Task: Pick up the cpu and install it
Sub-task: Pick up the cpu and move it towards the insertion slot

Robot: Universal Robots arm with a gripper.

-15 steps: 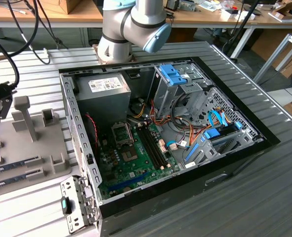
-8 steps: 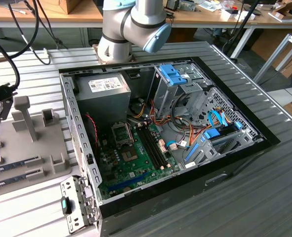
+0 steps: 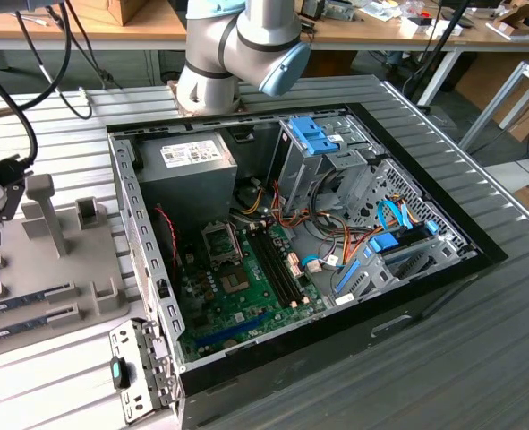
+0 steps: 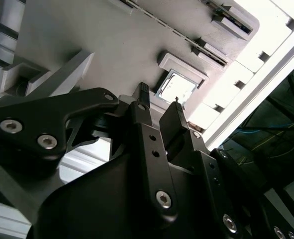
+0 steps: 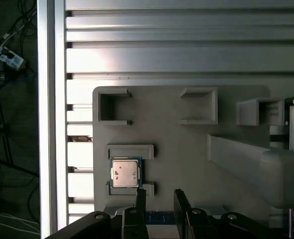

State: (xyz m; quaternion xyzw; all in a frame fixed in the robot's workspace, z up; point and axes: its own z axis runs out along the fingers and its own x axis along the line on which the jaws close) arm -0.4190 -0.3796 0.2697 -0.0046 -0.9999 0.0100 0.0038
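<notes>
The cpu (image 5: 125, 173) is a small square chip with a silver top and a green edge. It lies flat in a shallow holder on the grey fixture plate (image 5: 176, 144). In the second wrist view the cpu (image 4: 175, 88) sits just beyond the fingertips. My gripper (image 5: 159, 199) hovers above the plate, a little to one side of the chip, open, with nothing between its black fingers (image 4: 143, 99). In the exterior view the silver socket frame (image 3: 219, 240) sits on the green motherboard (image 3: 246, 300) inside the open case.
The open computer case (image 3: 291, 224) holds a power supply (image 3: 188, 166), a drive cage with blue clips (image 3: 316, 139) and loose cables. On the fixture plate at the exterior view's left stand grey posts (image 3: 45, 210) and long memory sticks (image 3: 27, 300). A ribbed metal table (image 3: 479, 358) surrounds the case.
</notes>
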